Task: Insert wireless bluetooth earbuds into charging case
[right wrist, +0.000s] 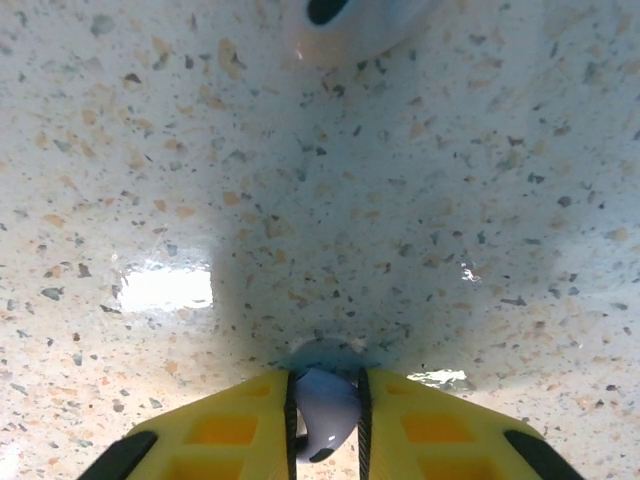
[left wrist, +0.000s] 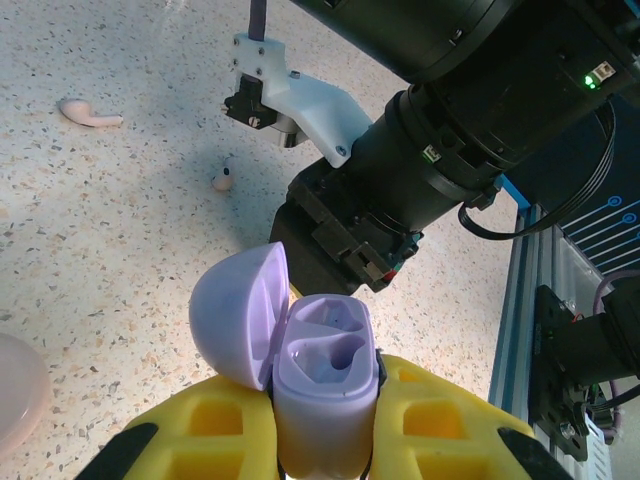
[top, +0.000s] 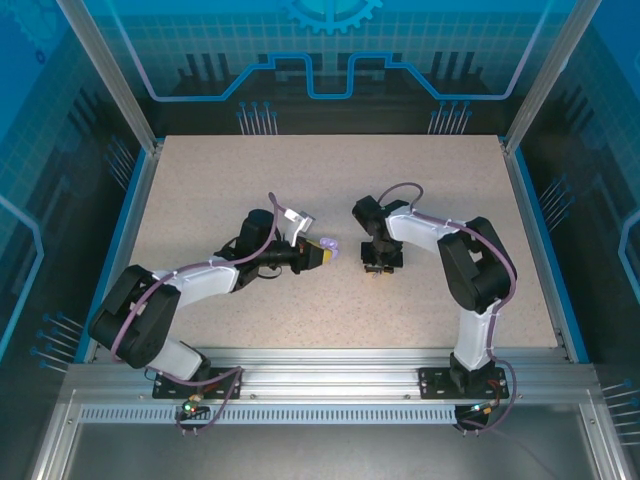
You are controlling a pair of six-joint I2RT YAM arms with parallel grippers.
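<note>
My left gripper (left wrist: 322, 425) is shut on the lavender charging case (left wrist: 325, 355), held upright above the table. Its lid is swung open to the left, and both wells look empty. In the top view the case (top: 326, 245) sits at the left gripper's (top: 318, 254) tip, mid-table. My right gripper (right wrist: 326, 388) points down at the tabletop, shut on a lavender earbud (right wrist: 322, 420) pinched between its pads. It stands (top: 380, 262) just right of the case. Two pale pinkish earbuds lie on the table, one (left wrist: 90, 113) far left and one (left wrist: 222, 181) nearer.
The right arm's wrist (left wrist: 430, 150) hangs close beyond the case. A pale pink rounded case (left wrist: 12, 390) lies at the left edge. A pale rounded object (right wrist: 350, 20) sits ahead of the right gripper. The blue rail (left wrist: 520, 300) bounds the table's right.
</note>
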